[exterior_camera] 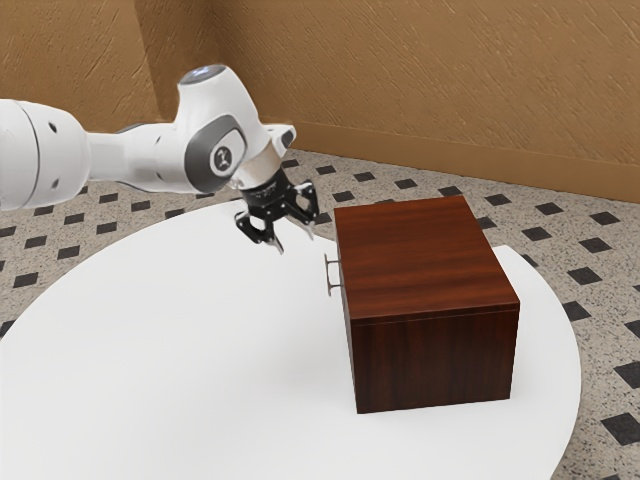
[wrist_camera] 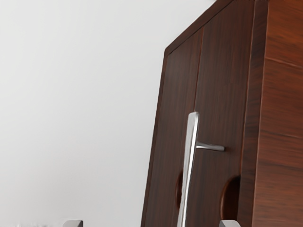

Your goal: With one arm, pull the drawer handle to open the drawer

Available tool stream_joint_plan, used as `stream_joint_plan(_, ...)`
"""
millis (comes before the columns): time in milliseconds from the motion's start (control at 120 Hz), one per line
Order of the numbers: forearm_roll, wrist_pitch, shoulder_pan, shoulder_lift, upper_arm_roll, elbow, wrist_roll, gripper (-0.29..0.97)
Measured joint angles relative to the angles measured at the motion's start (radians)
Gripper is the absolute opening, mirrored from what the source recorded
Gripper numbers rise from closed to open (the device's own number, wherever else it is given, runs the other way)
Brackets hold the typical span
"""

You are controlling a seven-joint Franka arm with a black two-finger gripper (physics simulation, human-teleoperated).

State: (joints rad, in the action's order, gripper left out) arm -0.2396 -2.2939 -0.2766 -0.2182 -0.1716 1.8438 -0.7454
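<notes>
A dark wooden drawer cabinet [exterior_camera: 425, 300] stands on the round white table [exterior_camera: 180, 380]. Its small metal handle [exterior_camera: 331, 275] sticks out of the face turned toward the exterior view's left. My black gripper [exterior_camera: 295, 236] hovers above and a little to the exterior view's left of the handle, apart from it, with its fingers spread and nothing between them. In the wrist view the drawer front [wrist_camera: 199, 137] is close, and the silver bar handle [wrist_camera: 188, 165] runs along it on a short post, lying just ahead of my hand.
The table's rim [exterior_camera: 560, 330] curves close behind the cabinet at the exterior view's right. White tabletop stretches wide to the exterior view's left and front. A tiled floor [exterior_camera: 560, 215] and a brown wall [exterior_camera: 450, 70] lie beyond.
</notes>
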Motion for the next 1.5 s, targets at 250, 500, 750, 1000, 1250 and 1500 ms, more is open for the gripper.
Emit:
stream_joint_plan(250, -0.014, -0.019, 0.000, -0.029, 0.001, -0.001, -0.065, 0.24)
stream_joint_plan(500, -0.036, -0.033, 0.000, -0.044, 0.003, 0.004, -0.026, 0.24)
stream_joint_plan(750, -0.075, -0.046, -0.001, -0.072, 0.005, 0.004, 0.061, 0.18)
stream_joint_plan(1000, -0.091, -0.049, -0.001, -0.116, 0.017, -0.035, 0.163, 0.13)
stream_joint_plan(1250, -0.128, -0.051, 0.001, -0.143, 0.020, -0.054, 0.292, 0.13)
stream_joint_plan(1500, -0.140, -0.051, 0.002, -0.163, 0.020, -0.064, 0.386, 0.11)
